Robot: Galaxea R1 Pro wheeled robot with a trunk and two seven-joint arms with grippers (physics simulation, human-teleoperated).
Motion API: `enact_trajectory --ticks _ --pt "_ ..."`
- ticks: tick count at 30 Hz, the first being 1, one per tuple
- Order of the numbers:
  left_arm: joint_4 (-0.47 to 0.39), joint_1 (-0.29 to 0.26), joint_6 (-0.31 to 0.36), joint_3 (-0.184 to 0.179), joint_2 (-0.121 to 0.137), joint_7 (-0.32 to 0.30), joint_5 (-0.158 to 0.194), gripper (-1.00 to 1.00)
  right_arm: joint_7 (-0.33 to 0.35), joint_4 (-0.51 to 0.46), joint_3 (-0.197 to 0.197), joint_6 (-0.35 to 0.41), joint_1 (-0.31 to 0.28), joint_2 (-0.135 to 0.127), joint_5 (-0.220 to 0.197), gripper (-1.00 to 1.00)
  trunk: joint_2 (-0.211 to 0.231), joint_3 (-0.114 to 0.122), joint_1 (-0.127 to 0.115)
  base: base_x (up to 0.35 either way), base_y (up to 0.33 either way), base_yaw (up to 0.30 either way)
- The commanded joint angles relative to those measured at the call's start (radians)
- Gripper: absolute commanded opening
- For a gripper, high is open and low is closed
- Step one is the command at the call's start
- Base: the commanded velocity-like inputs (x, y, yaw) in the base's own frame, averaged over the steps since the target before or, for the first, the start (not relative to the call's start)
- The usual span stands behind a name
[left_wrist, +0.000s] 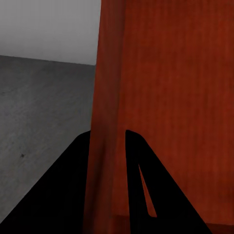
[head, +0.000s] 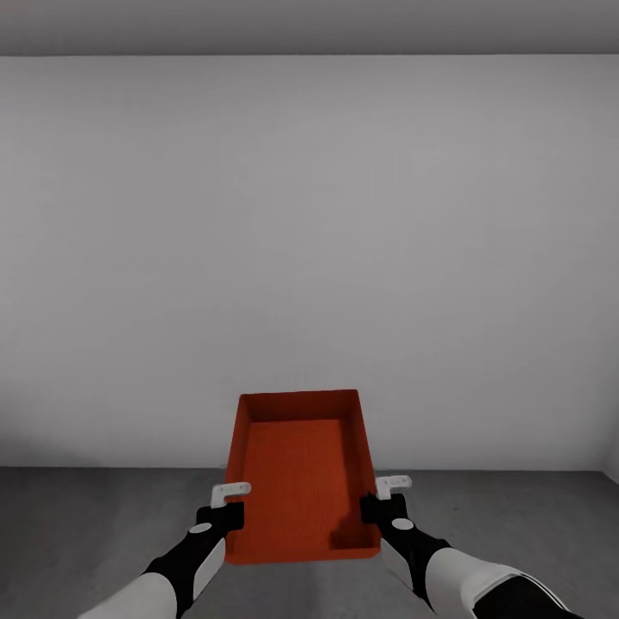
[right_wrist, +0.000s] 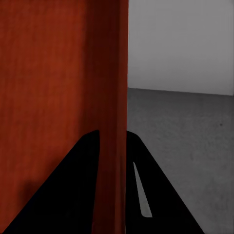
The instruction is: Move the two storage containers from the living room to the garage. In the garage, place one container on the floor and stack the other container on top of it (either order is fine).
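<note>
Left gripper (head: 225, 507) clamped on left long wall of one orange-red rectangular plastic tub (head: 301, 481), wall between its fingers (left_wrist: 53, 195). Right gripper (head: 384, 500) likewise clamped on right wall. Tub held between both arms above dark grey speckled floor (head: 86, 524), plain white-grey wall (head: 309, 258) ahead
</note>
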Motion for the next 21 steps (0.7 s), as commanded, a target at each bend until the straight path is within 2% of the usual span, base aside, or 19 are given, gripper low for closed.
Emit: enact_trajectory --ticks 1,10,21 --pt "0.004 0.000 -0.004 0.000 0.012 0.030 0.012 -1.00 -0.003 -0.003 -0.037 -0.035 -0.002 0.001 0.004 -1.00 -0.001 -0.002 0.001 0.322 0.000 0.000" --pt "0.005 0.000 -0.004 0.000 0.012 0.030 0.012 -1.00 -0.003 -0.003 -0.037 -0.035 -0.002 0.001 0.004 -1.00 -0.001 -0.002 0.001 0.322 0.000 0.119" --pt "0.006 0.000 -0.004 0.000 0.012 0.030 0.012 -1.00 -0.003 -0.003 -0.037 -0.036 -0.002 0.001 0.004 -1.00 -0.001 -0.002 0.001 0.322 0.000 0.009"
